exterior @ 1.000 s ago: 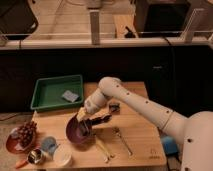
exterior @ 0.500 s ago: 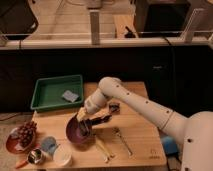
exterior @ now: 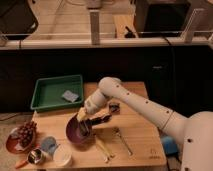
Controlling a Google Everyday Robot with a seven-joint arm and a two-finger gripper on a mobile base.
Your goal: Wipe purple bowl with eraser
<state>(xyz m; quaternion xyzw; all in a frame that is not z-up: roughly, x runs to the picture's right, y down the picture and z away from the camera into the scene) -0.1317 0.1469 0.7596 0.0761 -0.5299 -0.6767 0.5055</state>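
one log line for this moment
step: wipe | gripper: low over purple bowl, at its inside | eraser: at gripper, above bowl's rear rim

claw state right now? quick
Claw: down inside the purple bowl, with a dark, yellowish block, likely the eraser, at it; open or closed cannot be told.

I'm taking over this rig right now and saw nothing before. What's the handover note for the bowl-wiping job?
Gripper: low over the right side of the purple bowl; whether it is open or shut cannot be told.
Eraser: at the gripper, over the bowl.
Bowl: on the table, front left, right of the grape plate.
Done: eraser brought to the bowl.
Left: wiping the inside; how much is already wiped does not show.
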